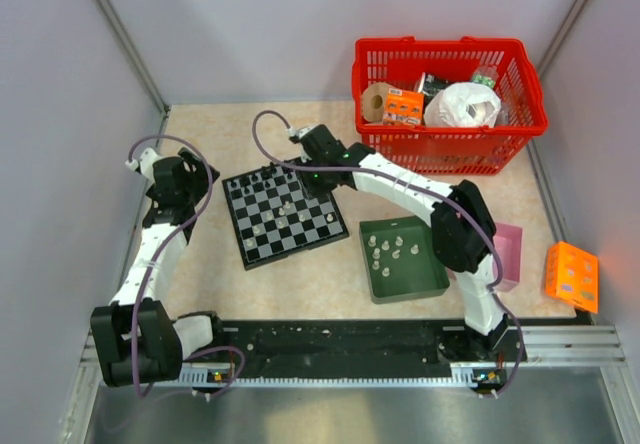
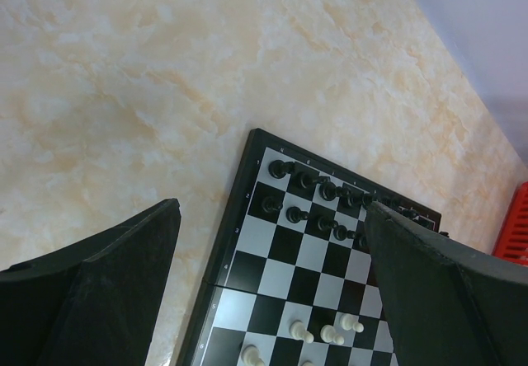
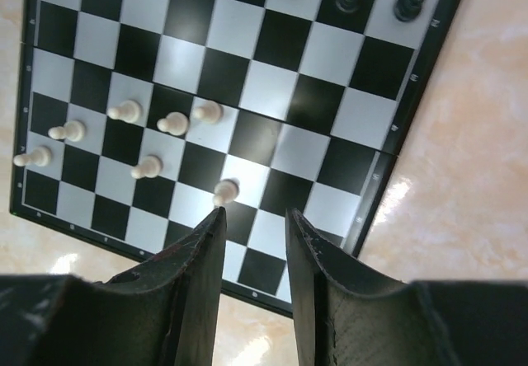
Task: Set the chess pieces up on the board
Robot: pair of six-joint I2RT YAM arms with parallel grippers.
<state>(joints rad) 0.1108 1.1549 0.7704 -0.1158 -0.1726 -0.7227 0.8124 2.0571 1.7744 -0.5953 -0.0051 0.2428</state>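
Observation:
The board [image 1: 268, 239] lies mid-table, turned at an angle. Black chess pieces [image 2: 318, 189] stand in two rows at its far edge. Several whitish pieces [image 3: 124, 110] stand loosely on its middle squares. My right gripper [image 1: 318, 186] hovers over the board's far right part. In the right wrist view the right gripper [image 3: 256, 213] is open with nothing between its fingers, and a whitish pawn [image 3: 224, 190] stands just off its left fingertip. My left gripper [image 1: 195, 182] hangs left of the board. In its own view the left gripper [image 2: 273, 205] is wide open and empty above the board's corner.
A dark green tray [image 1: 415, 276] right of the board holds several whitish pieces [image 1: 390, 250]. A red basket [image 1: 450, 132] of odds and ends stands at the back right. A pink box [image 1: 510, 254] and an orange block [image 1: 571, 276] sit at the right edge.

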